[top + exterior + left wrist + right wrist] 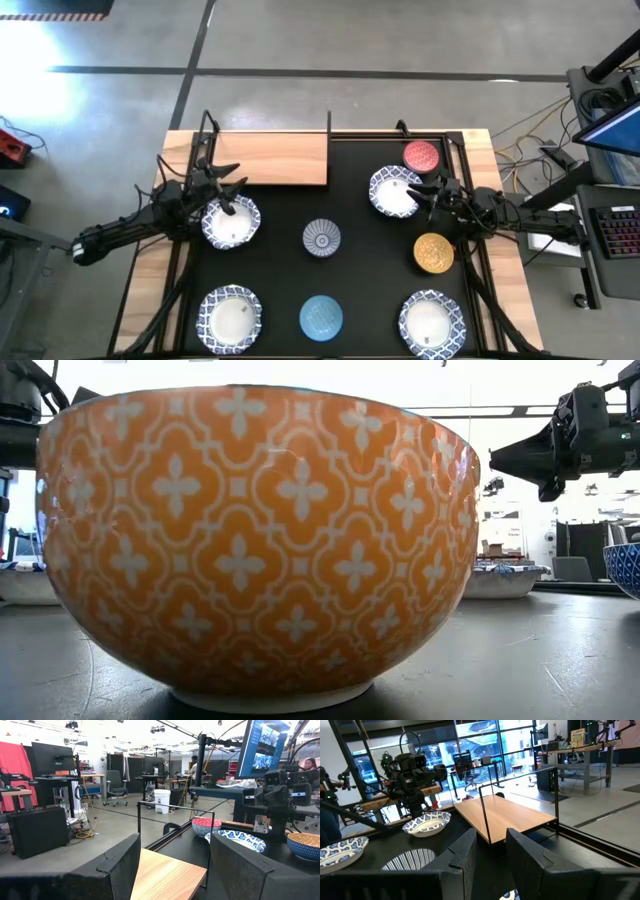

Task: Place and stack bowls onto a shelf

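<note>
The left gripper (228, 196), jaws spread wide over a white bowl (231, 222), might knock it if it drops crooked

Glossy glazed ceramic orange bowl (255, 545), smooth light-wood shelf board (272, 158) with thin black metal posts (485, 815), matt black mat (365, 250).

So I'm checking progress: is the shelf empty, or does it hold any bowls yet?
Empty. The high view shows the shelf as a bare wooden board; all eight visible bowls, like the red bowl, sit on the black mat.
</note>
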{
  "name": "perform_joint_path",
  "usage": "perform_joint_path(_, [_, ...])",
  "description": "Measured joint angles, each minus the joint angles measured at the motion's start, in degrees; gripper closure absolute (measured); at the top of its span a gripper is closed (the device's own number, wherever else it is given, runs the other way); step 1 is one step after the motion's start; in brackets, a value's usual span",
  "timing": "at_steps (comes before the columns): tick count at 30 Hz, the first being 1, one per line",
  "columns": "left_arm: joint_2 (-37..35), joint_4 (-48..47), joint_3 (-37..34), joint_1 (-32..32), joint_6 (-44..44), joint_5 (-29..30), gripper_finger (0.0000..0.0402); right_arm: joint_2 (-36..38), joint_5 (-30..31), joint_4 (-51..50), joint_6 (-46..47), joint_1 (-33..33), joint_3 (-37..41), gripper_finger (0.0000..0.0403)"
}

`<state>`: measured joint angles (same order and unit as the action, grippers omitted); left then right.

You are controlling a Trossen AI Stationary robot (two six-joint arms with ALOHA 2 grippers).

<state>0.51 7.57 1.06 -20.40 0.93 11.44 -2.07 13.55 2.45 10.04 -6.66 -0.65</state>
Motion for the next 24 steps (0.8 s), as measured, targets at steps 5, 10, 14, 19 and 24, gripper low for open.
perform_joint_path(5, [0.0, 0.0, 0.0, 0.0, 0.0, 0.0, 0.0177, 0.0, 0.0, 0.0, 0.0, 0.0, 0.0, 0.0305])
perform_joint_path(10, [0.0, 0.0, 0.0, 0.0, 0.0, 0.0, 0.0177, 0.0, 0.0, 0.0, 0.0, 0.0, 0.0, 0.0305])
perform_joint_path(14, [0.0, 0.0, 0.0, 0.0, 0.0, 0.0, 0.0177, 0.0, 0.0, 0.0, 0.0, 0.0, 0.0, 0.0305])
perform_joint_path(19, [0.0, 0.0, 0.0, 0.0, 0.0, 0.0, 0.0177, 0.0, 0.0, 0.0, 0.0, 0.0, 0.0, 0.0305])
perform_joint_path(24, [0.0, 0.0, 0.0, 0.0, 0.0, 0.0, 0.0177, 0.0, 0.0, 0.2, -0.7, 0.0, 0.0, 0.0305])
